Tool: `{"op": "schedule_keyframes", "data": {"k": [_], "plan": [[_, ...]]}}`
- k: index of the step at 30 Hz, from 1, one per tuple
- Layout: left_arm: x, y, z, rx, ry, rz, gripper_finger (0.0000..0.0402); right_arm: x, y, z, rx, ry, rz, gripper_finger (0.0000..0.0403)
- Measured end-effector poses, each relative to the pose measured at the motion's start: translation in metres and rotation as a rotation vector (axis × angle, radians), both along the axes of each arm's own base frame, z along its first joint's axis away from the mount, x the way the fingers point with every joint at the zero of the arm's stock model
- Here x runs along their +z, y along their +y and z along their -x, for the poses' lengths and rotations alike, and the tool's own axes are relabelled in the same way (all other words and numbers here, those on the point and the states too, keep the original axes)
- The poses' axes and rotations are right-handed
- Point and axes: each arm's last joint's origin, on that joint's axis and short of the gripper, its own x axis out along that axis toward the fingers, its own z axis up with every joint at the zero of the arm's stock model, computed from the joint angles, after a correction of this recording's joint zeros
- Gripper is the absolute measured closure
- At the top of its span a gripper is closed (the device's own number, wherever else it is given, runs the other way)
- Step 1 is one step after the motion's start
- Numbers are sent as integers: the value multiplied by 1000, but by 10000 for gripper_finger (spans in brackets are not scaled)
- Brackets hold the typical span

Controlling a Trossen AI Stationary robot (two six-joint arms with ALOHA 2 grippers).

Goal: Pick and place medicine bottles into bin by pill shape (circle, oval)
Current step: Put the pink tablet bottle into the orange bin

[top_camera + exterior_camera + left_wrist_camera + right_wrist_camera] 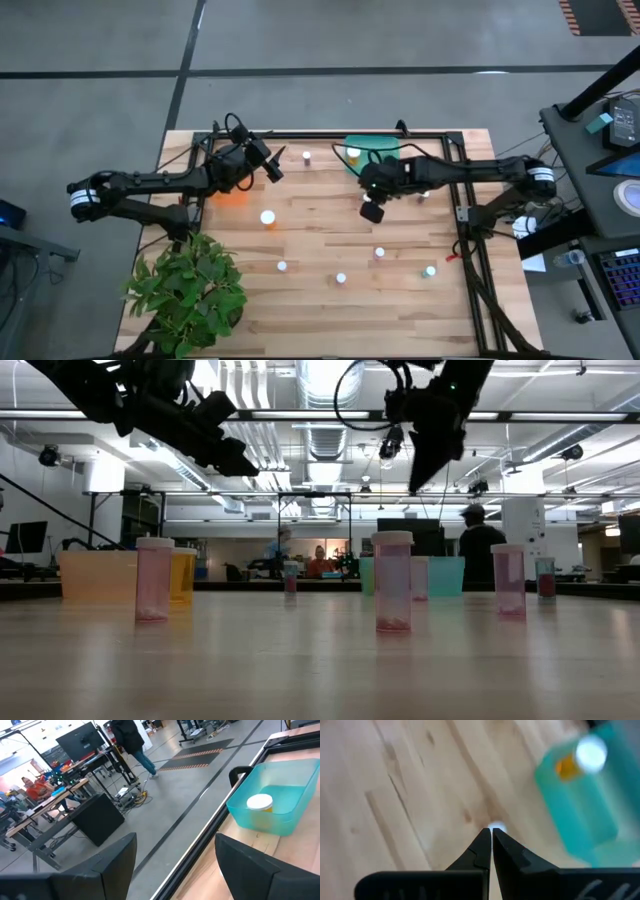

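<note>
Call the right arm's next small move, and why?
Probably open the right gripper and lower toward the white-capped bottle showing just past its fingertips. Its fingers are shut on nothing, held above the table beside the teal bin, which already holds one bottle. The left gripper waits open, empty.

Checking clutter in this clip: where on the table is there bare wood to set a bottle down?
Bare wood runs along the near edge below the bottle row, between the plant and the table's right side. The middle strip between the capped bottle and the right gripper is open too. Crowded: the far edge by the teal bin and orange bin.
</note>
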Motion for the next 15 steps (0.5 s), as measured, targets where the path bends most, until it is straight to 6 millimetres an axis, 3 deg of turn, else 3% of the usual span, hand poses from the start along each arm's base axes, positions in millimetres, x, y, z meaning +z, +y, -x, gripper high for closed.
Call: {"op": "schedule_keyframes", "data": {"k": [10,15], "plan": [[0,0,0,0,-2,-1,153,-19,2,8,-111,87,-63,393],[0,0,0,0,-3,0,153,-28,2,8,-119,83,-65,366]]}}
